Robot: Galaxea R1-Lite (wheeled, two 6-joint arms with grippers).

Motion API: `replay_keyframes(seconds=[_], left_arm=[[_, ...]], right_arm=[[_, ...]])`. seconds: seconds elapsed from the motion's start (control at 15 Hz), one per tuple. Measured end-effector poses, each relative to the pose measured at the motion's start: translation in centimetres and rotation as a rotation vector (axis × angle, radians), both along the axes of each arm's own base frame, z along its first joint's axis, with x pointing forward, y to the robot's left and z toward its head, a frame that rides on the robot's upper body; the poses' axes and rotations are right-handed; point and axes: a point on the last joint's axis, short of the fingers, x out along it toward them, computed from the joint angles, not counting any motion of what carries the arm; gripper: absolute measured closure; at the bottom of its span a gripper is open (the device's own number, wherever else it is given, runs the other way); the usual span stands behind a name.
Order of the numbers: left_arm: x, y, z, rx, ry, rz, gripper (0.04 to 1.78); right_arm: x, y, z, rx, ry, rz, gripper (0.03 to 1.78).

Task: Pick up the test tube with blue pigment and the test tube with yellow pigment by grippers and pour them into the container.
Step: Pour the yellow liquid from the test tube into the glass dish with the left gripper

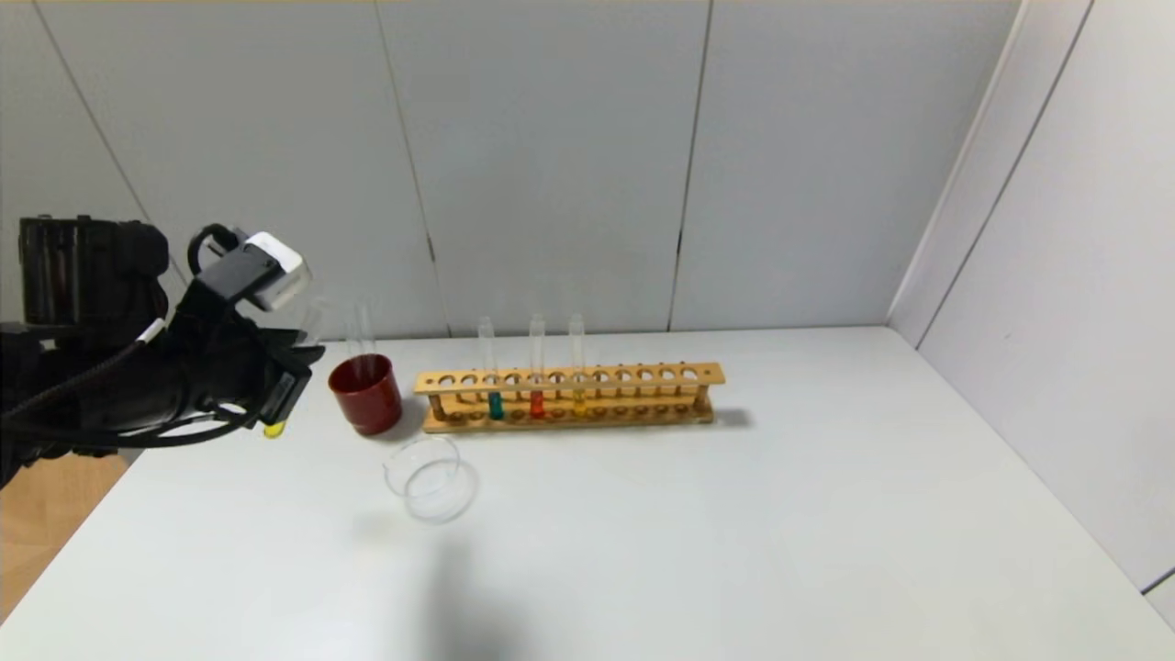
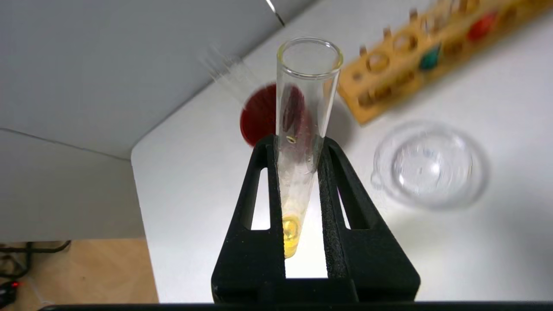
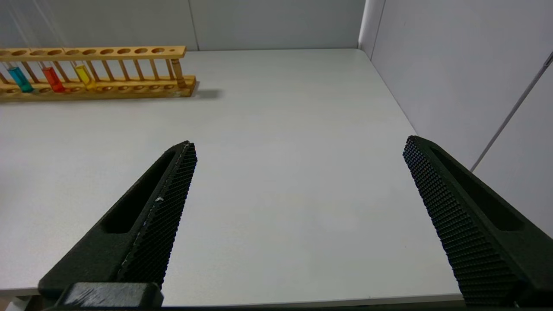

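My left gripper [image 1: 298,363] hangs over the table's left edge, left of the dark red cup, and is shut on the test tube with yellow pigment [image 1: 274,428]. In the left wrist view the fingers [image 2: 332,181] clamp the tube [image 2: 302,108], with lemon-yellow liquid [image 2: 290,233] at its bottom and its mouth towards the cup. The test tube with blue pigment [image 1: 496,404] stands in the wooden rack [image 1: 643,375]; it also shows in the right wrist view [image 3: 19,80]. The clear glass container [image 1: 430,477] sits in front of the cup and appears in the left wrist view [image 2: 430,166]. My right gripper [image 3: 300,147] is open and empty over bare table at the right.
A dark red cup [image 1: 365,395] with an empty clear tube [image 1: 363,332] in it stands left of the rack. A red-liquid tube [image 1: 537,402] and an orange-yellow tube [image 1: 578,397] stand in the rack. Grey walls close the back and right sides.
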Motion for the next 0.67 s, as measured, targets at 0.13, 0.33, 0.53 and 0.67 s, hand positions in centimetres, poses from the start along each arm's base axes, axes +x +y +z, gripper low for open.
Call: replay_keyframes(seconds=[0.13, 0.33, 0.53, 0.67], left_arm=[[-0.8, 0.1, -1.8, 0.06, 0.043, -0.023, 1.52], [-1.1, 0.1, -4.3, 0.13, 0.082, -0.056, 1.52], [-0.6, 0.0, -6.1, 0.201, 0.098, -0.095, 1.52], [0.1, -0.2, -7.0, 0.241, 0.101, -0.121, 1.52]], right_arm=[[0.0, 0.0, 0.0, 0.0, 0.0, 0.0, 0.06], [0.0, 0.0, 0.0, 0.0, 0.0, 0.0, 0.06], [0.0, 0.0, 0.0, 0.0, 0.0, 0.0, 0.06], [0.0, 0.0, 0.0, 0.0, 0.0, 0.0, 0.06]])
